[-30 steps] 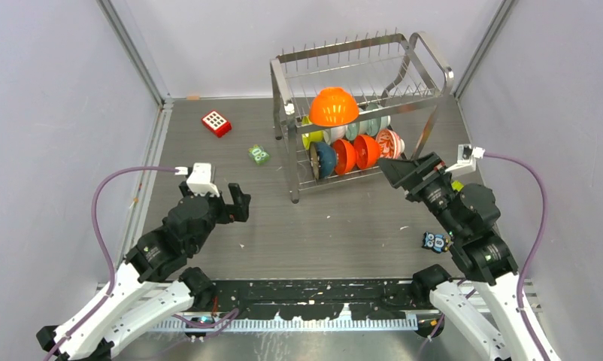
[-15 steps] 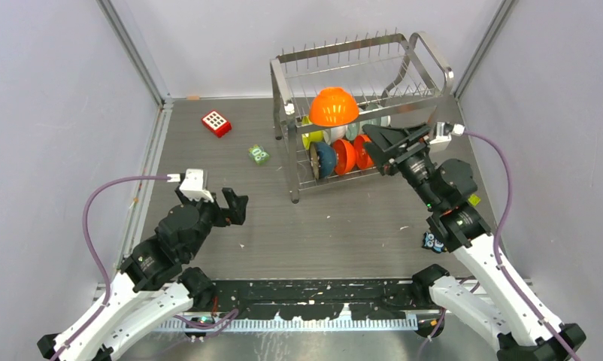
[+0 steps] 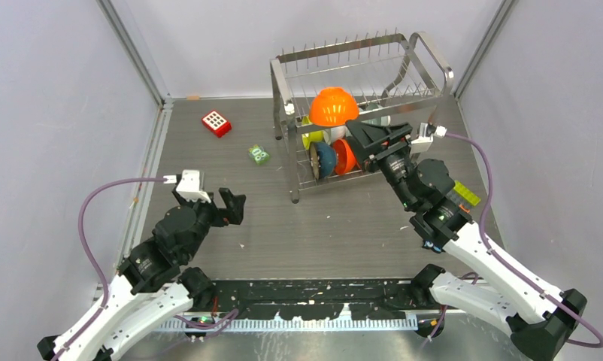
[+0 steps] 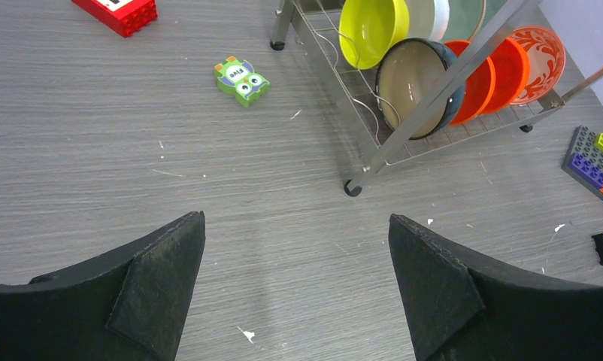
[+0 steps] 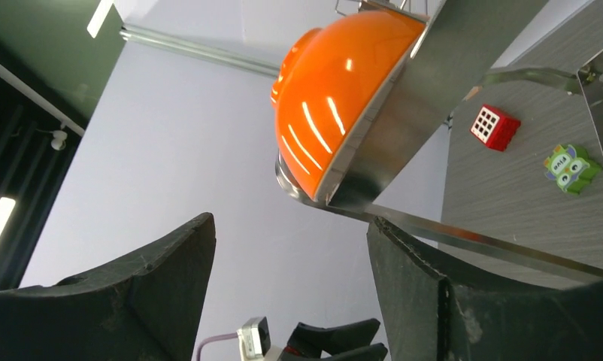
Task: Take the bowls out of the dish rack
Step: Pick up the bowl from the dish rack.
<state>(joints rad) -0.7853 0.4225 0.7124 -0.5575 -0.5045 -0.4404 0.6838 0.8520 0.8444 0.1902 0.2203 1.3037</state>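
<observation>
The dish rack (image 3: 343,49) was located at the far right of the table (image 3: 208,173). 9 bowls could be counted in it, and none had been unloaded.

- Upper tier: 1 orange bowl (image 3: 334,106), upturned against the front rail, presumably for draining.
- Lower tier: 8 bowls on edge between the wires, which were judged to keep them apart: 1 lime-yellow bowl (image 4: 370,26), 1 white, 2 pale teal, 1 dark bowl (image 4: 415,86), 2 orange and 1 patterned bowl (image 4: 543,53).

The right gripper (image 3: 356,143) was positioned at the rack front just below the upturned bowl. Its jaws were spread and nothing was grasped, probably so that a rim could be straddled. The left gripper (image 3: 227,207) was likewise released and empty, above bare table well apart from the rack.
</observation>
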